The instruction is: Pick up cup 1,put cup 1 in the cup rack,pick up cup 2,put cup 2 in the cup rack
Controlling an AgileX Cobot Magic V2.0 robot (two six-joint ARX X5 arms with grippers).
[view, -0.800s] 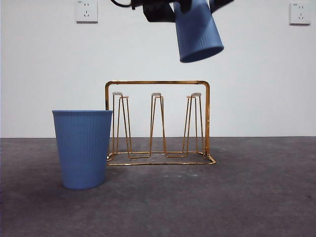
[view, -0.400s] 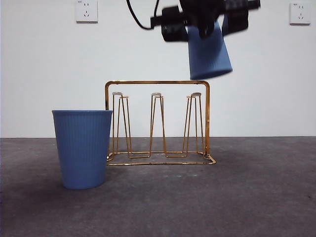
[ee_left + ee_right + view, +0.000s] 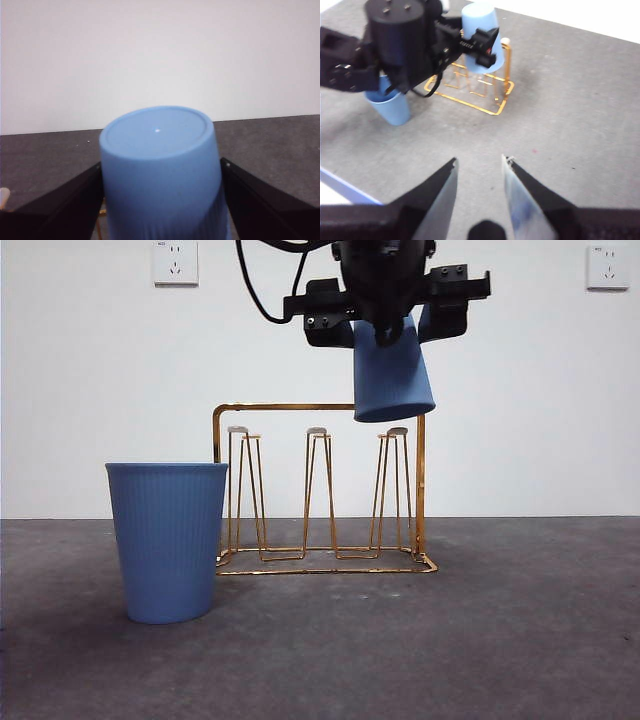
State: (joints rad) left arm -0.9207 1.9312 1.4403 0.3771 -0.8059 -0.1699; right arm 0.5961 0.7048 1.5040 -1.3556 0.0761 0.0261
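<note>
- Cup 1 (image 3: pixel 392 375), blue and upside down, hangs pinched in the left gripper (image 3: pixel 388 315) just above the cup rack (image 3: pixel 318 490), over its right-hand prongs.
- Cup 2 (image 3: pixel 167 540) stands upright on the bench (image 3: pixel 520 640) beside the rack.
- Right gripper (image 3: pixel 479 172) waits well apart, fingers spread and empty.

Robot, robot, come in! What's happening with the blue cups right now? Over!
Left gripper shut on upside-down blue plastic cup, above gold wire cup rack. Right gripper open, waiting. Second blue cup upright on table. Nothing blocking.

Inverted cup (image 3: pixel 392 380) above rack (image 3: pixel 320 490), upright cup (image 3: pixel 168 540) left of it
</note>
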